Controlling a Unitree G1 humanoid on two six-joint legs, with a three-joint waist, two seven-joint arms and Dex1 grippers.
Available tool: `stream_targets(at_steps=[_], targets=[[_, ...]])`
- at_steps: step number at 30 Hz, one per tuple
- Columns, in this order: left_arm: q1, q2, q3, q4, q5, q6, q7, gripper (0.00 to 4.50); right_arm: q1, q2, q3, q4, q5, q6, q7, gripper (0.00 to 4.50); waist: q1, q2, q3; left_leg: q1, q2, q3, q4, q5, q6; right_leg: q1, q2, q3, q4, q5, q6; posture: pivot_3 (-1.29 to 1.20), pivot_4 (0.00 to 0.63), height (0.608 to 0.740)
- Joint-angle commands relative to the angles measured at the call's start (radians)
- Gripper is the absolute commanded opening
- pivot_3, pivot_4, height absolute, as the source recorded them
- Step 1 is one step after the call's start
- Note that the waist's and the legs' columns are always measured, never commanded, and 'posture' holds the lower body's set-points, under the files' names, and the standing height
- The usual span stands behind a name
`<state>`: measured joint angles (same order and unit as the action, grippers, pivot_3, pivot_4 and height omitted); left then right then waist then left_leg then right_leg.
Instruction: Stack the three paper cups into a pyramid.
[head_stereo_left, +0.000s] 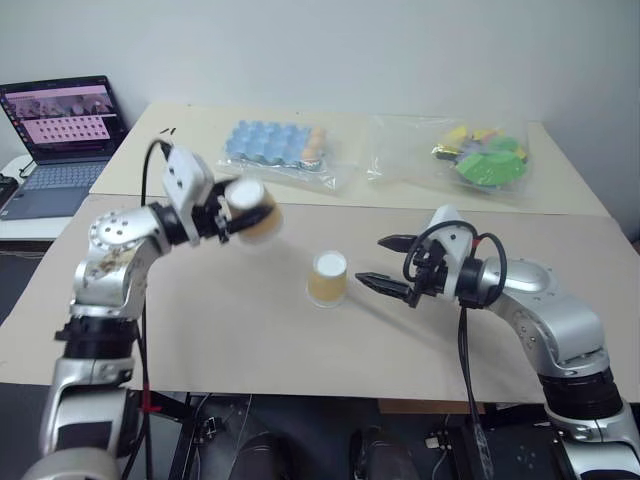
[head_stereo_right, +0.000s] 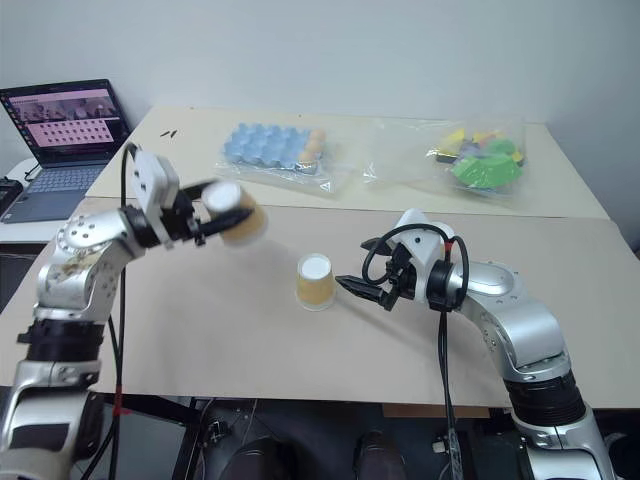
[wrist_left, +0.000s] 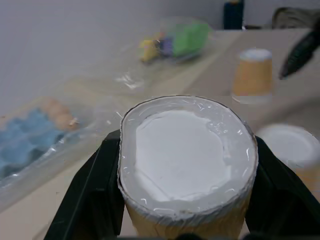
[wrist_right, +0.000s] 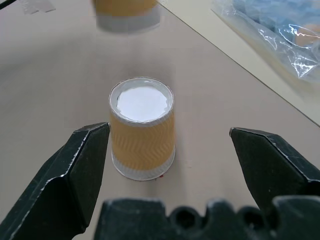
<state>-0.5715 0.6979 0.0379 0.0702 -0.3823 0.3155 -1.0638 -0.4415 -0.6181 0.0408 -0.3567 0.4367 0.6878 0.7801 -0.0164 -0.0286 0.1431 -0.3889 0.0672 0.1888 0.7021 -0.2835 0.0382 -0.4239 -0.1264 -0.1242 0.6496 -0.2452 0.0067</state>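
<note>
Left gripper (head_stereo_left: 232, 212): at left centre of the head view, I had it clamped on a paper cup (head_stereo_left: 252, 208), carried sideways above the table (head_stereo_left: 200, 330).
Held cup risk: my fingers (wrist_left: 97, 187) pinched its wall oval; I judged it could buckle or slip before placing.
Standing cup (head_stereo_left: 328, 278): upside down on the table, middle of frame.
Right gripper (head_stereo_left: 378, 262): just right of that cup, I held it spread wide, touching nothing.
Right gripper risk: so near, a small swing could knock the light cup over.
Third cup (wrist_left: 254, 71): seen from my left wrist camera, upside down farther off.
</note>
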Motion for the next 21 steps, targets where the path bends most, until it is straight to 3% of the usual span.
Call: stream_targets(at_steps=[1,4,14,21], targets=[[0.012,0.053,-0.022,-0.029,-0.002,-0.005,-0.096,2.66,-0.012,0.005,-0.017,-0.020,0.006,-0.025,-0.006,4.50,0.002,0.000,0.000,0.000,0.000,0.000,0.001,0.000,0.000,0.000,0.000,0.000,0.001,0.000,0.000,0.00,0.150,0.733],[0.011,0.048,-0.071,0.022,0.049,-0.066,-0.132,2.66,-0.004,-0.001,-0.031,-0.036,0.022,-0.015,0.003,4.50,0.010,0.000,0.000,-0.001,0.000,-0.001,0.001,0.000,0.000,0.000,0.000,0.000,0.001,0.000,-0.001,0.00,0.150,0.733],[-0.072,-0.148,-0.202,0.228,0.153,-0.237,-0.143,2.66,0.023,-0.032,-0.070,-0.093,0.060,0.024,-0.006,4.50,0.016,0.000,0.000,-0.004,-0.001,0.000,0.001,-0.001,0.002,-0.002,0.000,-0.001,-0.001,0.000,-0.001,0.00,0.150,0.733],[-0.102,-0.177,-0.203,0.280,0.167,-0.269,-0.153,2.66,0.046,-0.050,-0.093,-0.127,0.081,0.047,-0.028,4.50,0.015,0.000,0.000,-0.003,-0.001,-0.001,0.002,-0.001,0.002,-0.001,0.000,0.000,-0.001,0.000,-0.001,0.00,0.150,0.733]])
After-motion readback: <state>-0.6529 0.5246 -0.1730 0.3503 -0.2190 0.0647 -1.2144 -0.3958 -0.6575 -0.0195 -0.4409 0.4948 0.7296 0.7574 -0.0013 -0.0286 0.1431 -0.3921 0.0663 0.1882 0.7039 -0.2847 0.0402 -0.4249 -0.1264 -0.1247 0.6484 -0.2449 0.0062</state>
